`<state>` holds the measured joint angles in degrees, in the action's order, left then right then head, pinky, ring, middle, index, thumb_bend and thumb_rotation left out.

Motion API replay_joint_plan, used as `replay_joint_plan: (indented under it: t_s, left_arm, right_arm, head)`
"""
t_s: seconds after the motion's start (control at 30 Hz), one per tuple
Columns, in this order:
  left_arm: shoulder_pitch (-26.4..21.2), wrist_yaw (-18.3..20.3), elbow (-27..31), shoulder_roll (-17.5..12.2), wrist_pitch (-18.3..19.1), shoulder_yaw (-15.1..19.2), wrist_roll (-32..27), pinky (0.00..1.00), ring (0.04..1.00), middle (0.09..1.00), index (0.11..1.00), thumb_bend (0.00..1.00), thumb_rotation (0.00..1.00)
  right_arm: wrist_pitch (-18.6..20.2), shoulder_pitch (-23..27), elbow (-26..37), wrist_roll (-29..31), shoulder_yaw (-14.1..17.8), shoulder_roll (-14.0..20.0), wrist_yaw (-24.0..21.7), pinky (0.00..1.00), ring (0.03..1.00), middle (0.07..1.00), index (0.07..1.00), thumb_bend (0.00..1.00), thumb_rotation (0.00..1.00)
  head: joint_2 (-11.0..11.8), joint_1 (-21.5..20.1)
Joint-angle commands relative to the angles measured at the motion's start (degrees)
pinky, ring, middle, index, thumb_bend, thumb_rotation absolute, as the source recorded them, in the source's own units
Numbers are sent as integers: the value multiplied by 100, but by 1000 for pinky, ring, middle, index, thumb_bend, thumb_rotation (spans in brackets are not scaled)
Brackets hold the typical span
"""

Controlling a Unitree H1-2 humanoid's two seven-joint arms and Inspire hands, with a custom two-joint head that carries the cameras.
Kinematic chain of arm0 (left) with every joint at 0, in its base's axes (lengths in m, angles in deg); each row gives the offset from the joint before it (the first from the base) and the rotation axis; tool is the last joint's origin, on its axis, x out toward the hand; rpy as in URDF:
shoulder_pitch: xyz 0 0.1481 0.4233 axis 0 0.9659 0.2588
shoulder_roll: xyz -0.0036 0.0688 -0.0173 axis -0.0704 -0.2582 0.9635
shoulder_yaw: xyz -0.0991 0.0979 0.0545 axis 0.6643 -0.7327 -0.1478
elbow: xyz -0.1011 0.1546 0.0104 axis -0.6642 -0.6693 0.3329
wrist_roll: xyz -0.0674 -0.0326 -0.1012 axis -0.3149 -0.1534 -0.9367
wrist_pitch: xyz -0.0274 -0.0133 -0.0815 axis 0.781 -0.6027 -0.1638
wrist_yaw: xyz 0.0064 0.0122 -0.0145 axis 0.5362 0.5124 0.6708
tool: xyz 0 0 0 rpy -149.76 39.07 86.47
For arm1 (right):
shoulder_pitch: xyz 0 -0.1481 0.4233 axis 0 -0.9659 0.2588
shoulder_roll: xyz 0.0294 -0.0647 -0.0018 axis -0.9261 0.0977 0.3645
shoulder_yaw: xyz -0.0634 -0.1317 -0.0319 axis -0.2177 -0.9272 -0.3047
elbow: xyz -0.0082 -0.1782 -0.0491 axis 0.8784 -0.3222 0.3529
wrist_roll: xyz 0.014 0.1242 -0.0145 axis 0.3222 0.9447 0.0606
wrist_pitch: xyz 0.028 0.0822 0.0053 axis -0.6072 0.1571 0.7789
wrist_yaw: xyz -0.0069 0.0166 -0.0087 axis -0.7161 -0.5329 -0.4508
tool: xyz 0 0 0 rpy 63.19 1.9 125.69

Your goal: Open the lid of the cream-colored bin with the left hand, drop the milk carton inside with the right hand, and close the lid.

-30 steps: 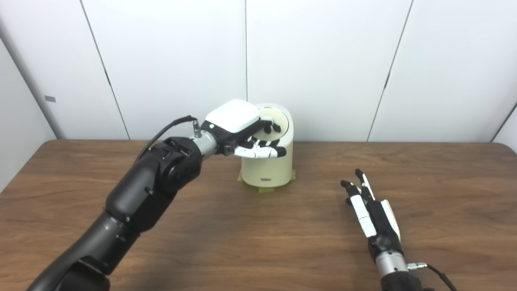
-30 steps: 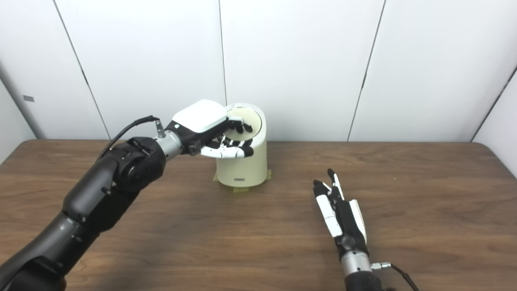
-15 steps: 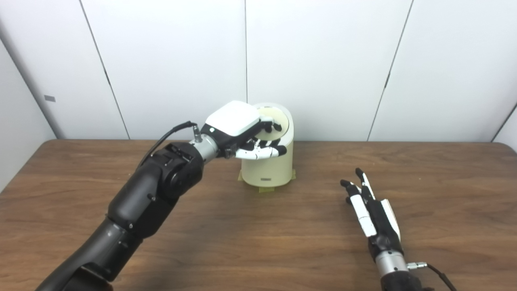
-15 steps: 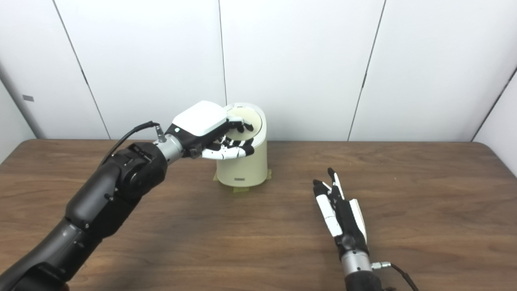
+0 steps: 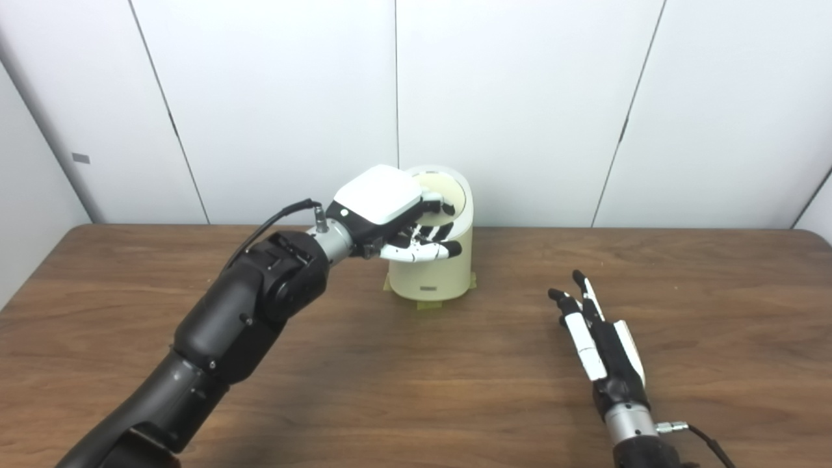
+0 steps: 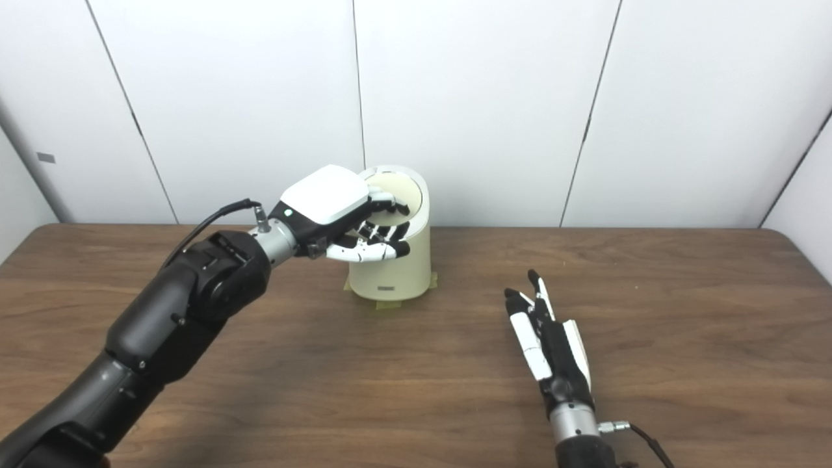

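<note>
Cylindrical cream bin [image 5: 437, 268], woodgrain table [image 5: 416, 383]

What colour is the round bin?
Cream, the round plastic bin shows best in the left eye view.

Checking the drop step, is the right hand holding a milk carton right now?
No, the right hand is held open above the table, holding nothing.

The left hand [image 5: 390, 218] is held raised, fingers curled; the right hand [image 5: 598, 341] is held above the table, fingers extended.
</note>
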<state>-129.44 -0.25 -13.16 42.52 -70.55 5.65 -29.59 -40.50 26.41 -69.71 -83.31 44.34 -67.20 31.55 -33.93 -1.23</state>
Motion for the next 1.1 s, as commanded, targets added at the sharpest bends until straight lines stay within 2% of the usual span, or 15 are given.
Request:
replay_joint_plan:
  t_s: [0.0, 0.23, 0.47, 0.67, 0.8, 0.97, 1.07]
  left_arm:
    - [-159, 205, 10, -67, -62, -140, 100, 841, 790, 777, 805, 490, 1000]
    - [-133, 804, -33, -85, 3, -440, 68, 866, 791, 781, 813, 545, 1000]
    - [-211, 891, -1, -68, 177, -294, -198, 875, 811, 800, 833, 526, 1000]
    - [-237, 593, 162, 46, 527, 171, -505, 846, 795, 779, 822, 513, 1000]
    - [-196, 201, 327, 182, 663, 592, -723, 757, 776, 769, 807, 501, 999]
    - [-64, -122, 763, 411, 1015, 1260, -1086, 728, 795, 813, 826, 469, 1000]
    - [148, -275, 1110, 639, 1344, 1756, -1548, 745, 823, 843, 846, 396, 970]
  right_arm:
    - [-65, 194, 185, 54, 39, -51, 17, 873, 911, 863, 1000, 695, 1000]
    - [-76, 184, 211, 67, 18, -57, 14, 874, 911, 864, 1000, 697, 1000]
    - [-77, 184, 196, 105, 42, -70, 18, 872, 910, 867, 1000, 698, 1000]
    - [-105, 202, 178, 192, 70, -73, -3, 881, 917, 870, 1000, 688, 1000]
    - [-90, 198, 202, 207, 77, -73, 2, 883, 918, 870, 1000, 692, 1000]
    - [-89, 193, 206, 249, 97, -59, -20, 884, 916, 871, 1000, 681, 1000]
    - [-137, 196, 132, 279, 122, -40, -22, 893, 922, 873, 1000, 679, 1000]
  head:
    - [-16, -13]
    - [-38, -48]
    - [-52, -39]
    - [-44, -48]
    - [-42, -46]
    - [-34, -44]
    - [-28, -56]
